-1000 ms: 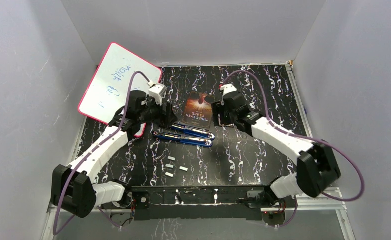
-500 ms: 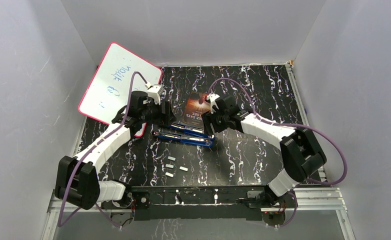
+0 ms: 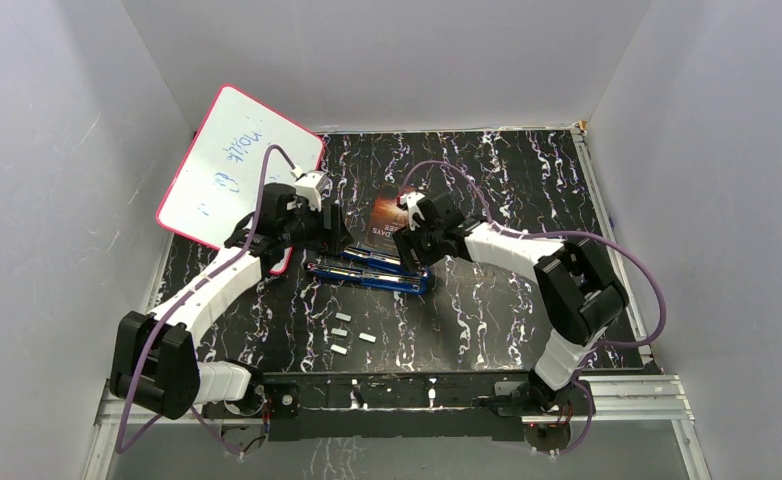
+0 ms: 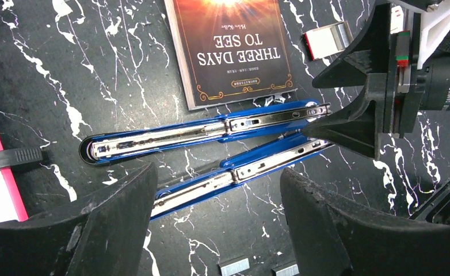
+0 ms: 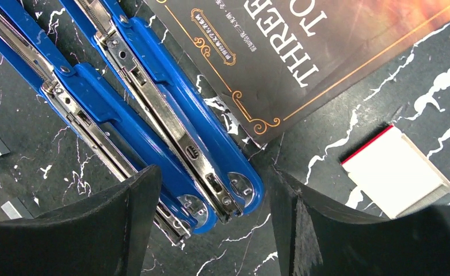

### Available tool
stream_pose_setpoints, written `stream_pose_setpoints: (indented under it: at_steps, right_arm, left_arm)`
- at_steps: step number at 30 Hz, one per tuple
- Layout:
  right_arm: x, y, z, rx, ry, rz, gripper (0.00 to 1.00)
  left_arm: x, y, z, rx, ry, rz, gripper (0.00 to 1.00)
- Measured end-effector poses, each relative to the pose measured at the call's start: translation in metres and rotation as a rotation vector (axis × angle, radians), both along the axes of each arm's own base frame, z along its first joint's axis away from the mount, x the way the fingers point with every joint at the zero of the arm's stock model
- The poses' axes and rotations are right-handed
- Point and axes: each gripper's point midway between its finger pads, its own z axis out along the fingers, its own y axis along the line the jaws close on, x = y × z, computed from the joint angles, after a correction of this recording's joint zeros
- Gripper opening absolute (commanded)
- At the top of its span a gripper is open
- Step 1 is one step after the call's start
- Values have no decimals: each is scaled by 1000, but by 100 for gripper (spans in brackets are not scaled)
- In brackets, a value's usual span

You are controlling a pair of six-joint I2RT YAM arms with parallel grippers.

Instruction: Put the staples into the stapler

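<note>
While both hang spread and empty above the table, the left claw and right claw flank the two blue staplers, which lie opened flat. The staples lie loose on the near side of them.

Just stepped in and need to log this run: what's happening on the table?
Both arms reach over two blue staplers, which lie open on the table beside a book. The left gripper and right gripper are both open above them, holding nothing. The staples lie loose nearer the robot, not yet picked up, so loading has not begun.
</note>
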Motion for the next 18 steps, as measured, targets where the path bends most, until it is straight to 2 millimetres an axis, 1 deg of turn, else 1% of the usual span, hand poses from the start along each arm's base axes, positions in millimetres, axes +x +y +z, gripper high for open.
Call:
stream_pose_setpoints:
  at_steps: [4,12,18]
  right_arm:
    - [-1,5,-4,-23,-12,18,73]
    - [-5,8,-9,-76,-38,33,73]
    - [-15,10,-12,-101,-31,61,72]
  left_arm:
    - [-2,1,-4,3,7,0,77]
    - [-2,1,-3,2,6,0,77]
    - [-2,1,-5,3,6,0,77]
